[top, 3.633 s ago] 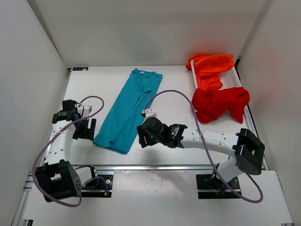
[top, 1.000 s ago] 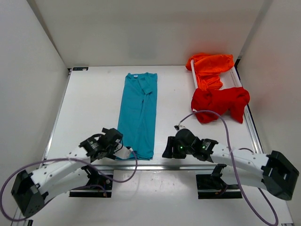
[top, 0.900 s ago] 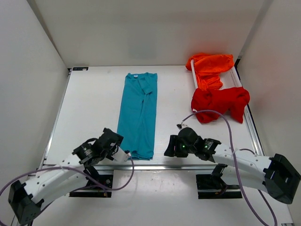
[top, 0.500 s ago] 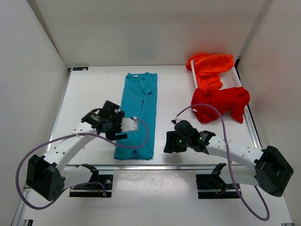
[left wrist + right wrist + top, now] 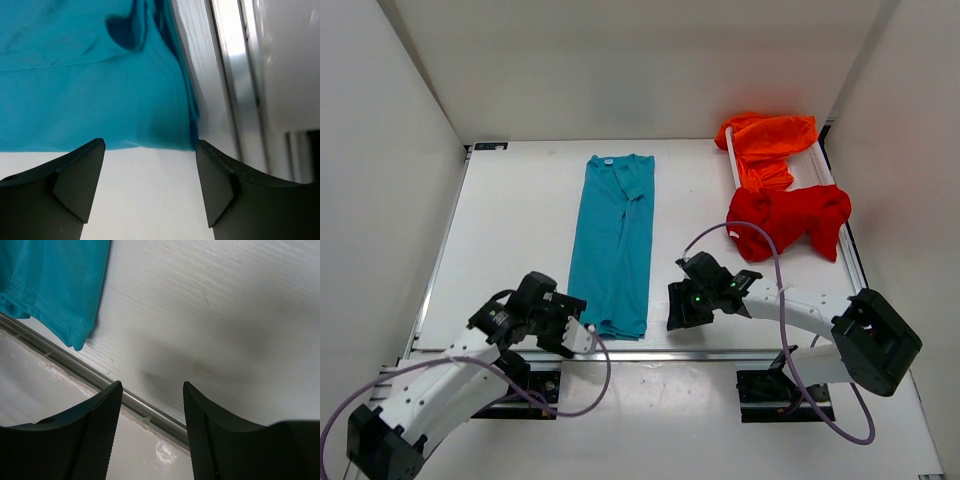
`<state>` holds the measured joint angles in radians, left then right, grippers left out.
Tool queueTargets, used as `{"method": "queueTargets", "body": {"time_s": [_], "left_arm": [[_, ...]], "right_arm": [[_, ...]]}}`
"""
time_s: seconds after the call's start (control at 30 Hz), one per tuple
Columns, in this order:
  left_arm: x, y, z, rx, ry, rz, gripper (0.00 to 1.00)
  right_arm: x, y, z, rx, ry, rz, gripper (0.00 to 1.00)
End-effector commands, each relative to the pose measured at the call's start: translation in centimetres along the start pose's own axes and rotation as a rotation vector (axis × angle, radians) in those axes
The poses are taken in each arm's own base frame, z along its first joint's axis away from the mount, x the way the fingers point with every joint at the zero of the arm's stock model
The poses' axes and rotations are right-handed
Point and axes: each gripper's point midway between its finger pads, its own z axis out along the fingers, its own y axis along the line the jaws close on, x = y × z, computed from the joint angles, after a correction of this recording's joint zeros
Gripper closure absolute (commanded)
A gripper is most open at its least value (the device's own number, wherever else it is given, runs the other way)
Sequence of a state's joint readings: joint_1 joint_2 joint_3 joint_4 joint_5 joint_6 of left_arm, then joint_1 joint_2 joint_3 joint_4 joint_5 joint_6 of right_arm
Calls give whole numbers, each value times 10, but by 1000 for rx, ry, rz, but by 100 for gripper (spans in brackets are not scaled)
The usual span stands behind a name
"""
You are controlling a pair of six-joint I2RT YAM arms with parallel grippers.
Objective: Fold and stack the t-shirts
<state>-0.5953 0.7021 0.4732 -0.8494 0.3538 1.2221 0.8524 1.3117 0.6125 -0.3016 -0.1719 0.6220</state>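
Teal shirt (image 5: 613, 245) is seen laid flat on the table (image 5: 520, 220), folded lengthwise into a narrow strip. Its collar is at the far end and its hem is close to the front rail (image 5: 700, 354). Red shirt (image 5: 790, 220) and orange shirt (image 5: 767, 143) are seen crumpled at the far R, draped over the basket (image 5: 825, 170). The orange one is set behind the red, the two touching. Both are kept well apart from the teal shirt.

L gripper (image 5: 570, 335) is held low at the teal shirt's near-L corner. In the L wrist view, the L gripper (image 5: 150, 145) is shown w/ jaws spread wide and nothing btwn them. The teal shirt (image 5: 90, 75) edge is seen just past the fingertips, its corner beside one finger (image 5: 220, 190). Whether the cloth is touched cannot be told.

R gripper (image 5: 678, 312) is placed just R of the shirt's near-R corner, over bare table. In the R wrist view, the R gripper (image 5: 151, 385) is seen partly open w/ nothing gripped; only table (image 5: 225, 315) is shown btwn the fingers (image 5: 95, 435). The teal shirt (image 5: 55, 280) corner is seen off to one side, apart from the fingers, by the rail (image 5: 75, 371).
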Motion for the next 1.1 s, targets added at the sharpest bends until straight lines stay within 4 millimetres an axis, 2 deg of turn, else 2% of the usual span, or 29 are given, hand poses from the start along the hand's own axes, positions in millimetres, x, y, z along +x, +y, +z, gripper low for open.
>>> {"method": "queueTargets", "body": {"time_s": [0.0, 0.1, 0.23, 0.33, 0.43, 0.5, 0.63, 0.77, 0.8, 0.83, 0.9, 1.07], "left_arm": [[5, 9, 3, -35, -14, 433, 17], [10, 0, 11, 13, -16, 541, 17], [17, 0, 20, 45, 27, 641, 21], [24, -6, 20, 84, 29, 670, 22], [28, -17, 27, 113, 43, 673, 28], [22, -14, 30, 91, 30, 689, 31], [30, -16, 37, 85, 69, 722, 37], [36, -21, 36, 118, 86, 705, 53], [37, -18, 36, 104, 97, 691, 61], [36, -18, 36, 102, 98, 691, 77], [28, -7, 36, 43, 79, 652, 94], [26, 1, 34, 15, 87, 598, 93]], "right_arm": [[-8, 16, -3, -33, -3, -47, 43], [-7, 17, -1, -41, 4, -34, 43], [-4, 17, -1, -49, 6, -25, 43], [-5, 15, -2, -55, -6, -17, 43], [-7, 12, -2, -45, -12, -12, 43], [-6, 14, -1, -56, -6, -11, 43], [-10, 18, 1, -66, 5, -36, 42], [-17, 27, 6, -70, 24, -71, 42], [-20, 29, 8, -71, 26, -68, 42], [-23, 32, 10, -76, 27, -77, 42], [-26, 35, 13, -81, 29, -80, 42], [-40, 49, 19, -97, 33, -105, 42]]}}
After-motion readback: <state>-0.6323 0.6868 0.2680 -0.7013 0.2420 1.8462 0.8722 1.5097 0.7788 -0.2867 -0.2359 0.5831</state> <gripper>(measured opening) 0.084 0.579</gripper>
